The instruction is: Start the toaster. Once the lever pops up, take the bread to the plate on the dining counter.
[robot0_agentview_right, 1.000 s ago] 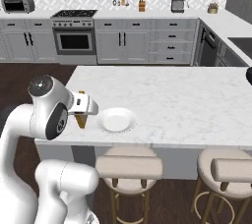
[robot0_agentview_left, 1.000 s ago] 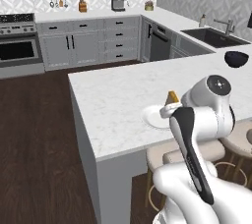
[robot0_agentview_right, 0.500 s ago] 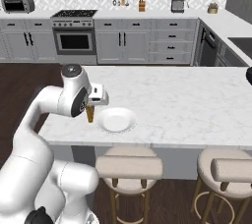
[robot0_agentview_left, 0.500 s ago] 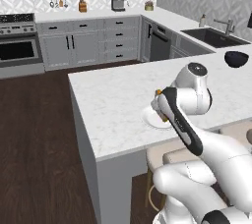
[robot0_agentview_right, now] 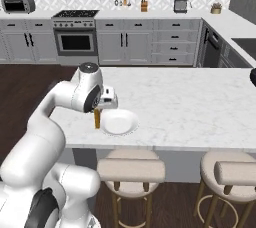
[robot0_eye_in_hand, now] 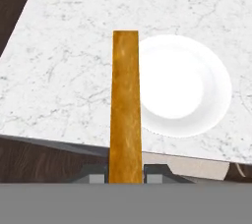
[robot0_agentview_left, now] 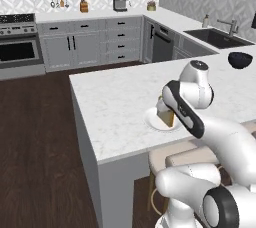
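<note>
Hand view: the bread (robot0_eye_in_hand: 125,105) stands edge-on between the two dark fingertips (robot0_eye_in_hand: 156,173), its orange-tan crust rough and mottled, thin and straight-sided. The fingers are narrowly parted and clamped on the slice at its near end. Beyond it and just to one side lies the plate (robot0_eye_in_hand: 197,88), round, flat, smooth and plain white, with a shallow centre well. The slice's edge overlaps the plate's rim in this view; whether the two touch cannot be told.

Right base view: the gripper (robot0_agentview_right: 98,113) hangs over the counter (robot0_agentview_right: 190,104), bread (robot0_agentview_right: 97,118) held upright beneath it, just beside the plate (robot0_agentview_right: 120,122) on the side nearer the counter's end. Left base view: the bread (robot0_agentview_left: 167,117) shows a paler tan face, and sits low over the plate (robot0_agentview_left: 152,120), partly hidden by the arm.

Surface: the counter (robot0_agentview_left: 115,107) has a white top with fine grey veining, matte, square-edged, on plain mid-grey sides. Two round padded stools (robot0_agentview_right: 131,169) stand under its near edge. A dark bowl (robot0_agentview_left: 240,59) rests well away along the top.

Room: dark wood plank floor, grey cabinets with black handles, an oven (robot0_agentview_right: 75,39), a patterned tile backsplash and a wall shelf.
</note>
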Available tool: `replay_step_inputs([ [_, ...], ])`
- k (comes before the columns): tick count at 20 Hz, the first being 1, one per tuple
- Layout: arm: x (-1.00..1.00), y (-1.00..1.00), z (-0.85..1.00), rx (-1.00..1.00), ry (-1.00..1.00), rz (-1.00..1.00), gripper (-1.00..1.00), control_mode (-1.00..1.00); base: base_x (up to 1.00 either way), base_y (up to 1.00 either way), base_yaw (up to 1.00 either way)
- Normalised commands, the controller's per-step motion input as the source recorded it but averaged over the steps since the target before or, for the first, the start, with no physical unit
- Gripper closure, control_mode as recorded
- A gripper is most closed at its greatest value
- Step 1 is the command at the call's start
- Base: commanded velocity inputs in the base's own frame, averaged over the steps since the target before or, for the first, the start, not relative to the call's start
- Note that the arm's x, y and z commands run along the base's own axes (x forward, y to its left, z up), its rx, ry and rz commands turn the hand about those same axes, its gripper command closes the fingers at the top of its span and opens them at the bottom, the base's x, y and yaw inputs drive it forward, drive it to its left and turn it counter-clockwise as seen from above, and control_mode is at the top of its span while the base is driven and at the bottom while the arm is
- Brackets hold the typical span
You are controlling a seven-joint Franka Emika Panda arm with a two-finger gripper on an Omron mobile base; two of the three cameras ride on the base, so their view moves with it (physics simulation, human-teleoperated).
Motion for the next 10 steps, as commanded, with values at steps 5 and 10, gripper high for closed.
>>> replay_step_inputs([
  [5, 0.16, 0.00, -0.26, 0.00, -0.03, 0.00, 1.00, -1.00, 0.00, 0.00, 0.00],
  [10, 0.39, 0.00, -0.05, 0.00, 0.05, 0.00, 1.00, -1.00, 0.00, 0.00, 0.00],
])
